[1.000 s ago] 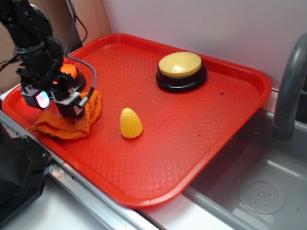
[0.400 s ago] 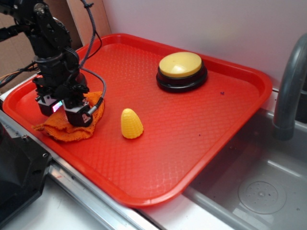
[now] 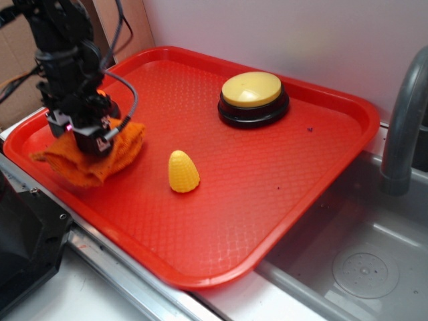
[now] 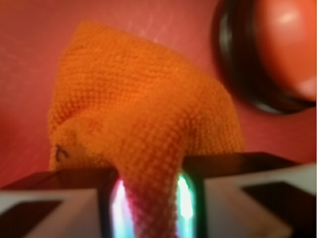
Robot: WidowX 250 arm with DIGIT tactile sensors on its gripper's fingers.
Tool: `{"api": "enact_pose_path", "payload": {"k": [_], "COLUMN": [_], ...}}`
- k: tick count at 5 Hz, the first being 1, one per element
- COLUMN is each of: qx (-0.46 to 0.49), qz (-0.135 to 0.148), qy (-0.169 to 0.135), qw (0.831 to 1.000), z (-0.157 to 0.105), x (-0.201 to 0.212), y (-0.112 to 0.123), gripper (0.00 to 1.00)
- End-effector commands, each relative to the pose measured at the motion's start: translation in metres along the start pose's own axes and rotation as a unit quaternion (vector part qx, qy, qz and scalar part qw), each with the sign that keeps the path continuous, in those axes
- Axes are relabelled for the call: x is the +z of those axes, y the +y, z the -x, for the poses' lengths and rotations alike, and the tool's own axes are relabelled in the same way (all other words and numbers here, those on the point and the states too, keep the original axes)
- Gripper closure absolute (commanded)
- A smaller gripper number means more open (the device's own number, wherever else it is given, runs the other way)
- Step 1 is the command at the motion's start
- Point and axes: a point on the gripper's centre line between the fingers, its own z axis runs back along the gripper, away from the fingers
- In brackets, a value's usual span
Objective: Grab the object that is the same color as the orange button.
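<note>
Right, gripper (image 4: pixel 151 208) was clamped on the orange cloth (image 4: pixel 143 124): wrist view showed a fold of the knit pinched between the two fingers (image 4: pixel 111 206), the rest of it draping away below. Orange button (image 4: pixel 277 49) sat just beyond the cloth at upper right in that view, blurred. From the exterior view, the cloth (image 3: pixel 90 164) hung bunched under the gripper (image 3: pixel 87 137) at the left end of the red tray (image 3: pixel 281 194), its lower folds at or near the tray surface; contact unclear. Yellow corn toy (image 3: pixel 182 172) lay near it to the right, apart. Yellow button (image 3: pixel 253 99) stood farther back, well apart. Grey faucet (image 3: pixel 404 127) was at far right.
</note>
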Motion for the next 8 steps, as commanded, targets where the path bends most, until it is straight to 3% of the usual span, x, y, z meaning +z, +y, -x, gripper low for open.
{"api": "enact_pose_path", "payload": {"k": [1, 2, 3, 4, 5, 6, 8], "qx": [-0.059, -0.059, -0.070, -0.089, -0.079, -0.086, -0.078], "qz": [-0.027, -0.024, -0.002, 0.000, -0.014, -0.009, -0.002], "qy": [-0.024, -0.052, -0.073, -0.106, -0.101, -0.094, -0.087], "qw": [0.998, 0.997, 0.995, 0.990, 0.992, 0.992, 0.993], "z": [-0.001, -0.001, -0.012, -0.029, -0.043, -0.048, -0.037], "x": [0.055, 0.089, 0.107, 0.123, 0.129, 0.128, 0.128], "y": [-0.007, -0.007, -0.007, -0.012, -0.016, -0.023, -0.027], "gripper": [1.00, 1.00, 1.00, 1.00, 1.00, 1.00, 1.00]}}
